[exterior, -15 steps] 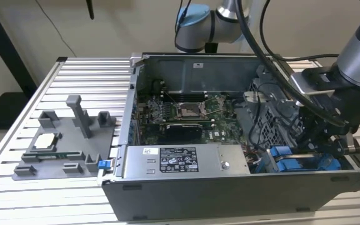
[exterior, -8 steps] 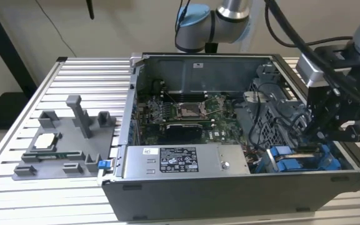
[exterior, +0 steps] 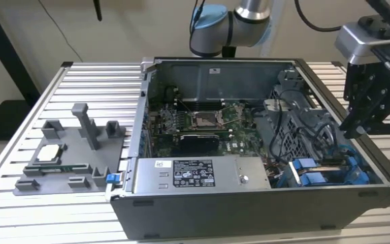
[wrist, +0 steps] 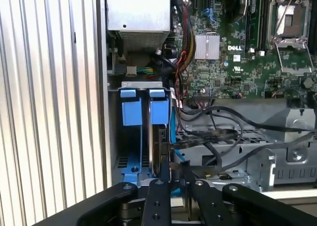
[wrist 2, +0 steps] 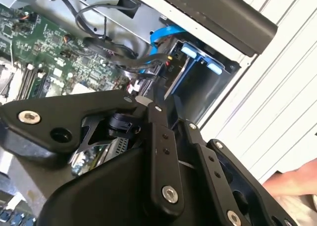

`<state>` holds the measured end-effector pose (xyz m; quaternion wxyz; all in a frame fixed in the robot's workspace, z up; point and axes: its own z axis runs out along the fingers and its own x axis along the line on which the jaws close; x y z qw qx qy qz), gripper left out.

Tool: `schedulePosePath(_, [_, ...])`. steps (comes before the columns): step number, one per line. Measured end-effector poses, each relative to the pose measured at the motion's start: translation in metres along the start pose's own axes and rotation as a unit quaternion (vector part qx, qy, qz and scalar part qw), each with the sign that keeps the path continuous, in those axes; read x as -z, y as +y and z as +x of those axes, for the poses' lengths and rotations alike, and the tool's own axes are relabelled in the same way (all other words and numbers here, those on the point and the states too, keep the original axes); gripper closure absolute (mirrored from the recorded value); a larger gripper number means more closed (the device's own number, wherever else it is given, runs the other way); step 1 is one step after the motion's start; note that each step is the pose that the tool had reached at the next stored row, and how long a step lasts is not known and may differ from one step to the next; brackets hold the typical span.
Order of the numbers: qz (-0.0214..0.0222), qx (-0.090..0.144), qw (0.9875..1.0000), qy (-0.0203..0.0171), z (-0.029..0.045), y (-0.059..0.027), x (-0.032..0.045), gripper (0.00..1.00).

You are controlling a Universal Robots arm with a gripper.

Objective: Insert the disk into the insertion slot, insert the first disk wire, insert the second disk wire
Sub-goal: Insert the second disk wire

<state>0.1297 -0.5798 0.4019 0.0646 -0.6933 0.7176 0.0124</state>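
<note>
Gripper (wrist: 171, 179) nearly closed, the disk (wrist: 162, 151) edge-on, lowered into the insertion slot (wrist: 131, 112) beside the blue rails, in the open computer case (exterior: 249, 213).

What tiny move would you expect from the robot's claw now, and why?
Probably a slight, straight push of the claw toward the insertion slot, I'd judge. In the first wrist view the disk stands on edge beside the slot's blue rails, right in line with the claw; whether it is fully seated I cannot tell.
</note>
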Motion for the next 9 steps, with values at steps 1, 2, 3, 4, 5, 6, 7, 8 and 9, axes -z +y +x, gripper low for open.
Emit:
schedulePosePath(1, [0.0,0.0,1.0,0.0,-0.0004,-0.0003,0.0039,0.0])
schedulePosePath(2, [0.0,0.0,1.0,0.0,-0.0007,-0.0004,0.006,0.0])
schedulePosePath(3, [0.0,0.0,1.0,0.0,-0.0008,-0.0005,0.0075,0.0])
schedulePosePath(4, [0.0,0.0,1.0,-0.0003,-0.0008,-0.0006,0.0079,0.0])
schedulePosePath(5, [0.0,0.0,1.0,-0.0003,-0.0008,-0.0006,0.0079,0.0])
schedulePosePath(6, [0.0,0.0,1.0,-0.0003,-0.0009,-0.0006,0.008,0.0])
schedulePosePath(7, [0.0,0.0,1.0,-0.0004,-0.0009,-0.0006,0.008,0.0])
schedulePosePath(8, [0.0,0.0,1.0,-0.0004,-0.0009,-0.0006,0.008,0.0])
schedulePosePath(9, [0.0,0.0,1.0,-0.0004,-0.0009,-0.0006,0.0081,0.0])
